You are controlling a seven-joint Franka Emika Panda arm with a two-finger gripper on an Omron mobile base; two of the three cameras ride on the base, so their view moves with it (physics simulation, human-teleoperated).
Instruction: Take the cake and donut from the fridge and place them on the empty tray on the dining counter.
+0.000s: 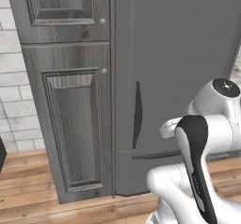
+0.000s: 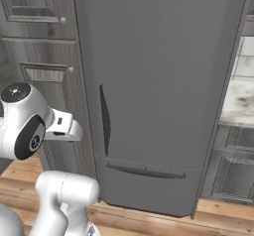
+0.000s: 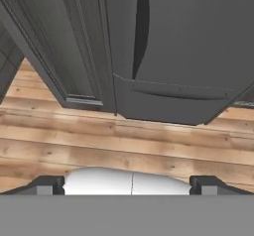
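The fridge (image 1: 179, 77) (image 2: 158, 81) (image 3: 198, 41) stands straight ahead, tall and plain grey, with its door closed. A dark vertical handle (image 1: 137, 115) (image 2: 104, 118) (image 3: 141, 27) runs along the door's left edge, and a horizontal drawer handle (image 2: 146, 170) sits below it. The cake and donut are hidden behind the closed door. The empty tray and dining counter are out of view. My gripper (image 3: 127, 185) is open, its fingertips (image 3: 44, 185) wide apart, hanging high over the floor a short way in front of the fridge and holding nothing.
A grey wood-panelled cabinet (image 1: 70, 100) (image 2: 44, 56) (image 3: 59, 46) adjoins the fridge on the left. A pale counter (image 2: 240, 101) with lower cabinets (image 2: 233, 170) lies to the right. Wooden floor (image 3: 124, 146) stretches between me and the fridge. White tiled wall (image 1: 14, 100) is at far left.
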